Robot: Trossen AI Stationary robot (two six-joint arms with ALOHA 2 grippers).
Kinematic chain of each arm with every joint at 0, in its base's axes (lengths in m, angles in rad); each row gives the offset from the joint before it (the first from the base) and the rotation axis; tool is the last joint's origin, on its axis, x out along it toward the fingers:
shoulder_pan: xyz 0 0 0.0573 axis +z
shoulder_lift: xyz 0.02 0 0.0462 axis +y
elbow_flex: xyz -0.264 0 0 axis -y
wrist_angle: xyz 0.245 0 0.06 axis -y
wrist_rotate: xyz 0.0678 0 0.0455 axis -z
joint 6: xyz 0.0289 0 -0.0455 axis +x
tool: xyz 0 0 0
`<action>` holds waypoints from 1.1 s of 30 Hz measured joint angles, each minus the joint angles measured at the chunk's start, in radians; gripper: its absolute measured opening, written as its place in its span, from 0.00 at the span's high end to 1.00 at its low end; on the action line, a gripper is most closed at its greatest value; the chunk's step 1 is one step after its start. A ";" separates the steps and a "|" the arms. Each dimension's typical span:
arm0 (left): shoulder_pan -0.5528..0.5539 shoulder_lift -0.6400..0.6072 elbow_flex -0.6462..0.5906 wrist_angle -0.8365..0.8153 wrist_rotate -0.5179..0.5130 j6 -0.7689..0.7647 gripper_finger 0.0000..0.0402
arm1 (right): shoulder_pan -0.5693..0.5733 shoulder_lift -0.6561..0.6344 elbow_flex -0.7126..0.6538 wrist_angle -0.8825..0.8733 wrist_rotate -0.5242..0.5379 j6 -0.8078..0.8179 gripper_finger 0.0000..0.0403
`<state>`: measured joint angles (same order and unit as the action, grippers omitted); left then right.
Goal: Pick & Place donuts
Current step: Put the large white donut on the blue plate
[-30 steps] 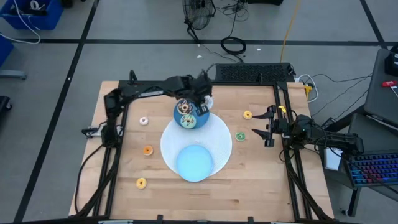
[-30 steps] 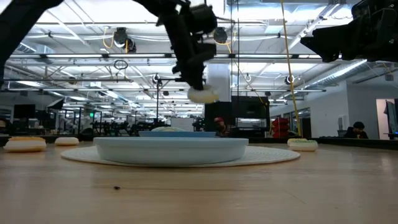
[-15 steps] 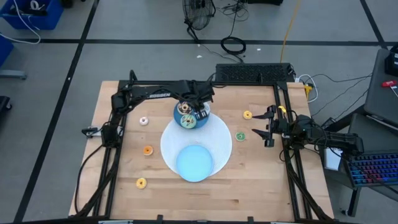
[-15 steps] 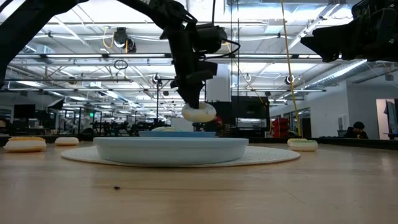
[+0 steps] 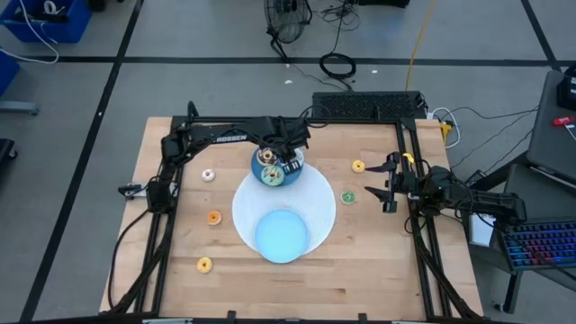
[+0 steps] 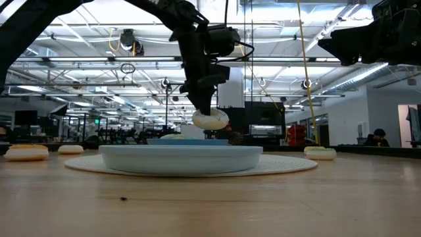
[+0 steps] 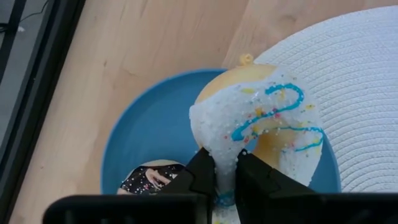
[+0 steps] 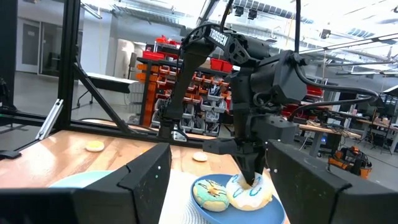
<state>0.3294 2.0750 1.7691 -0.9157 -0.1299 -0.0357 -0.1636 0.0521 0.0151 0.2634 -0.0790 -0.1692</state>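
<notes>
A wooden table (image 5: 180, 270) seen from above carries a round white woven mat (image 5: 315, 202) at its centre. On the near part of the mat sits a light blue plate (image 5: 282, 236). A smaller dark blue plate (image 5: 266, 176) overlaps the mat's far edge.

The left arm reaches in from the far left, and the left gripper (image 7: 225, 180) is over the dark blue plate. Its two dark fingers are clamped on the rim of the white-frosted donut (image 7: 267, 118), which has blue squiggles and sprinkles on its icing. In the low view the donut hangs just above the plate; whether it touches the plate is hard to tell. Two more donuts already lie in that plate: a chocolate-sprinkled donut (image 7: 149, 179) and a teal donut (image 8: 211, 193) beside it.

Small rings lie loose on the wood. To the left of the mat are a pale ring (image 5: 209, 175), an orange ring (image 5: 213, 217) and a yellow ring (image 5: 204, 265). To the right are another yellow ring (image 5: 358, 166) and a green ring (image 5: 347, 197).

The right gripper (image 5: 389, 187) waits at the table's right edge with its fingers spread wide, holding nothing.
</notes>
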 joint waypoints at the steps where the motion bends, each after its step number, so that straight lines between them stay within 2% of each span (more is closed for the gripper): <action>1: 0.000 0.000 0.000 0.000 0.000 0.000 0.88 | 0.000 0.000 0.000 0.000 0.000 0.000 0.38; 13: -0.001 0.000 0.000 0.000 0.002 0.000 0.86 | 0.000 0.000 0.000 0.000 0.000 0.000 0.38; 18: -0.012 0.000 0.000 -0.002 0.051 0.003 0.85 | 0.000 0.000 0.000 0.000 0.000 0.000 0.38; 23: -0.018 0.000 0.000 -0.024 0.054 -0.003 0.85 | 0.000 0.000 0.000 0.000 0.000 0.000 0.38; 27: -0.016 0.000 0.000 -0.026 0.040 -0.021 0.78 | 0.000 0.000 0.000 0.000 0.000 0.000 0.38; 33: -0.017 0.000 0.000 -0.026 -0.003 -0.038 0.61 | 0.000 0.000 0.000 0.000 0.000 0.000 0.38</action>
<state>0.3126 2.0750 1.7687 -0.9418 -0.1329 -0.0734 -0.1636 0.0521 0.0151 0.2633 -0.0789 -0.1692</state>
